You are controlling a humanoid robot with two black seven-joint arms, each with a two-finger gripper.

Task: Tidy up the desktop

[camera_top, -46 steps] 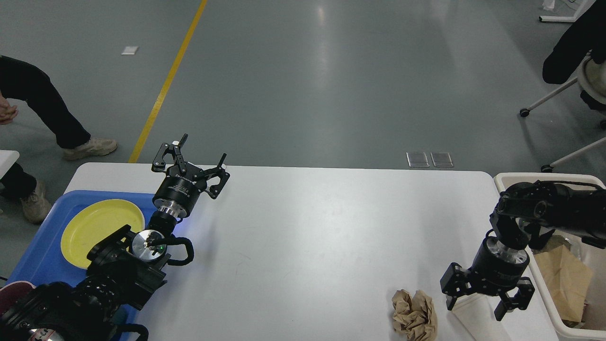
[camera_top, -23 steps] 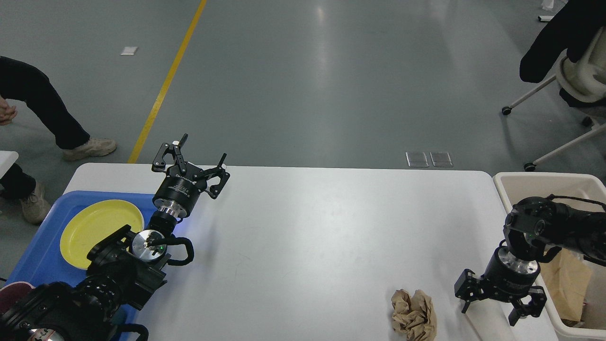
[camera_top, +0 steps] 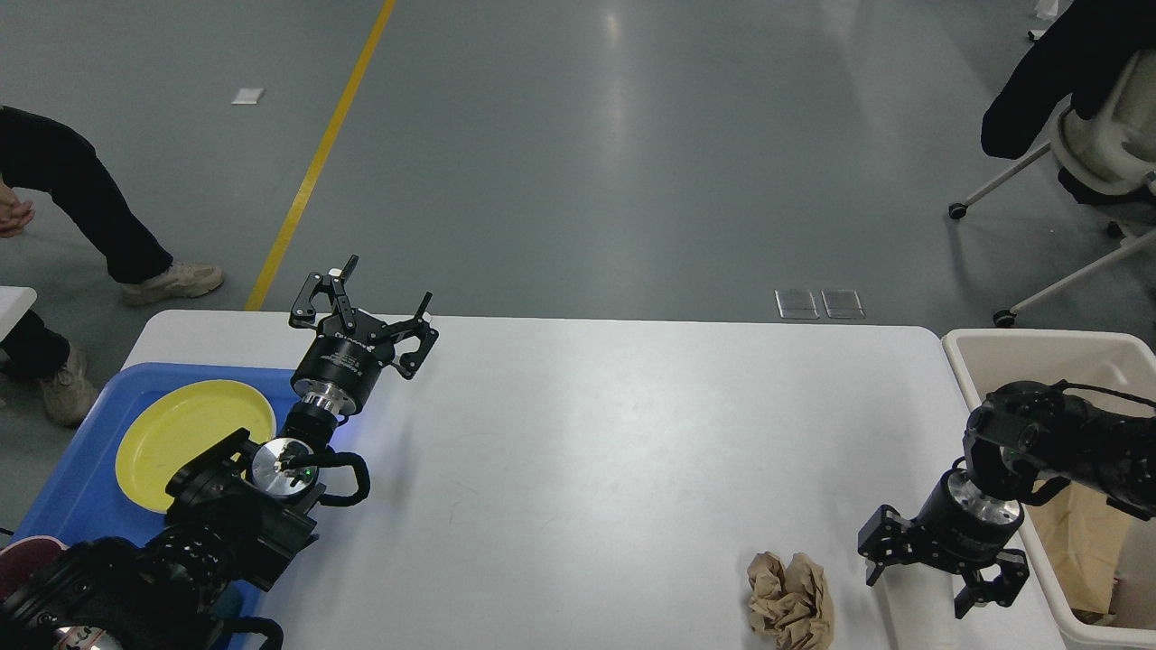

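The large white rectangular desktop point(camera_top: 578, 451) with rounded corners fills the middle of the view, wide and mostly bare. On its left end sits a blue plastic tray point(camera_top: 72, 487), and inside it a round yellow plate point(camera_top: 181, 433). Off the right edge stands a beige rectangular bin point(camera_top: 1011, 348) with brown paper point(camera_top: 1079, 542) lying inside. The left gripper point(camera_top: 375, 302) hovers over the far left part of the desktop, just beyond the tray, fingers spread wide and holding nothing. The right gripper point(camera_top: 921, 591) points down over the near right corner, fingers parted and empty, just beside the bin's wall. Near it on the desktop, a little to its left and apart from the fingers, lies a crumpled ball of brown paper point(camera_top: 790, 600).
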